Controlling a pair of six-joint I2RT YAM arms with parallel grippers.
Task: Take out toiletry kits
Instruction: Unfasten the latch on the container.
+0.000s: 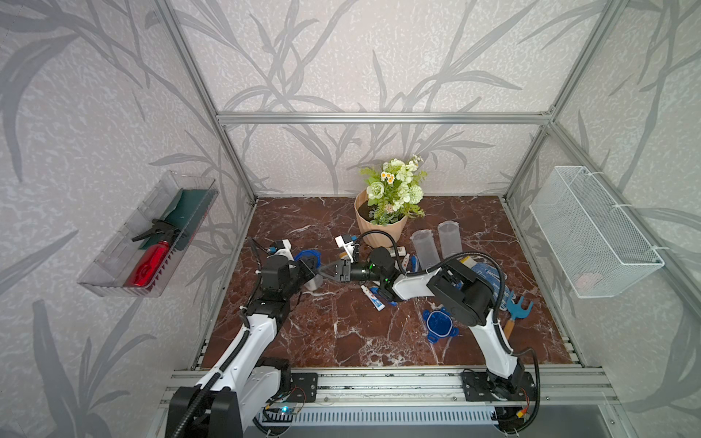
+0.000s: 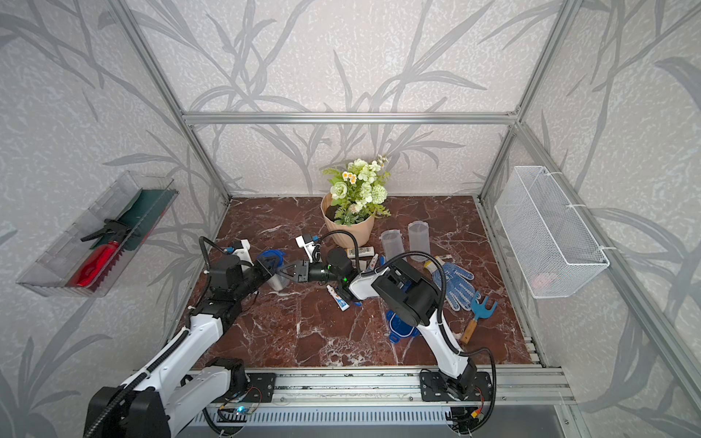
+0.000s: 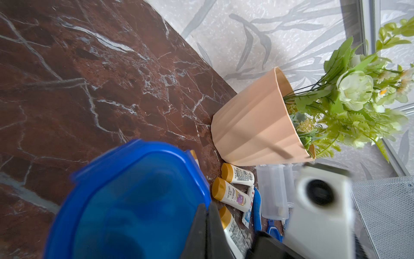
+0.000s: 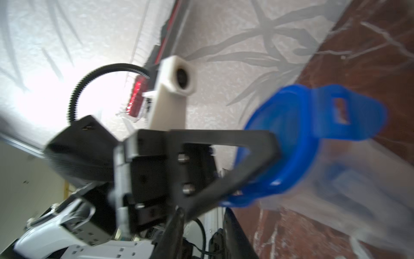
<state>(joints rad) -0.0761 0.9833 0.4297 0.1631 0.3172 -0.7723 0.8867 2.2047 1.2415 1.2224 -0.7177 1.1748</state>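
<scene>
Our left pincer [image 4: 276, 149] is pressed tight on the rim of the blue lid [image 4: 302, 134] on a clear jar [image 4: 347, 192]. Our right pincer [image 1: 323, 270] is just beside that jar, and we cannot tell if it pinches anything. The little bottles [image 3: 237, 176], toothbrush [image 3: 257, 208] and toothpaste tube [image 1: 373, 300] lie on the desk [image 1: 303, 341] near the flower pot [image 1: 379, 229], close to our right arm. Two empty jars [image 1: 426, 248] and gloves [image 2: 453, 282] crowd the right side. The front left of the desk is bare.

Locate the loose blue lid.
In both top views the loose blue lid lies on the table beside the right arm, near the toothpaste tube.
</scene>
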